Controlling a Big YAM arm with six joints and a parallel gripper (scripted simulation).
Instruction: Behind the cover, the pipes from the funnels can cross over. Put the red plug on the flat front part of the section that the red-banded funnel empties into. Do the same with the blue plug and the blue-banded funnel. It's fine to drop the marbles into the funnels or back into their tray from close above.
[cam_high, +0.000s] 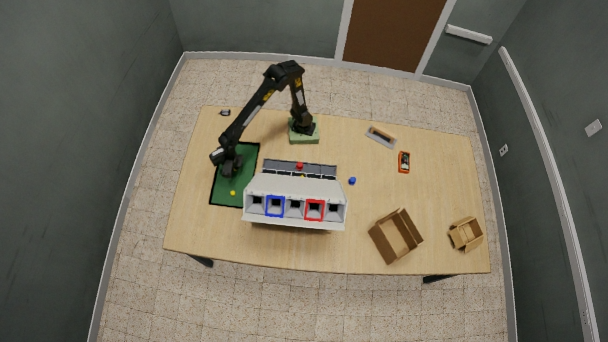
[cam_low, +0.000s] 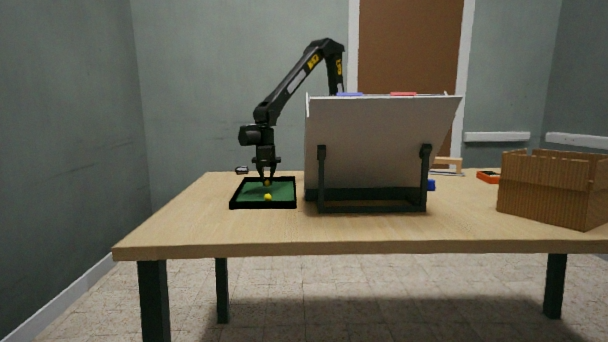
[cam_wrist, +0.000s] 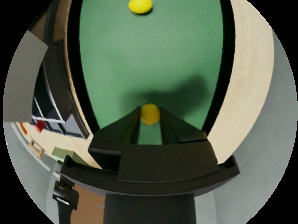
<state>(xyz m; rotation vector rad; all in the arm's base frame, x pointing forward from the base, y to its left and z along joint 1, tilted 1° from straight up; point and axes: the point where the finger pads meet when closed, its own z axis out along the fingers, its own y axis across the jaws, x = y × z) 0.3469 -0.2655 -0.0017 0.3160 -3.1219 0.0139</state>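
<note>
My gripper (cam_low: 268, 182) (cam_wrist: 150, 111) is shut on a yellow marble (cam_wrist: 150, 114) and holds it low over the black-rimmed green tray (cam_high: 250, 155) (cam_low: 262, 205) (cam_wrist: 228, 55). Another yellow marble (cam_high: 232, 193) (cam_low: 268, 197) (cam_wrist: 140, 6) lies in the tray. The red plug (cam_high: 299, 165) (cam_wrist: 39, 126) sits on the flat front part of the middle section. A small yellow thing (cam_high: 302, 176) shows just behind it. The blue plug (cam_high: 352, 180) (cam_low: 431, 185) stands on the table beside the row of sections. The blue-banded funnel (cam_high: 268, 206) is second from left and the red-banded funnel (cam_high: 307, 210) fourth, in the top view. The cover hides the pipes.
The white cover (cam_high: 295, 186) (cam_low: 370, 145) stands tall beside the tray. A large open cardboard box (cam_high: 382, 245) (cam_low: 545, 185) and a smaller one (cam_high: 466, 234) are at the right. An orange-rimmed tray (cam_high: 404, 162) and a wooden-handled tool (cam_high: 382, 136) lie beyond the blue plug.
</note>
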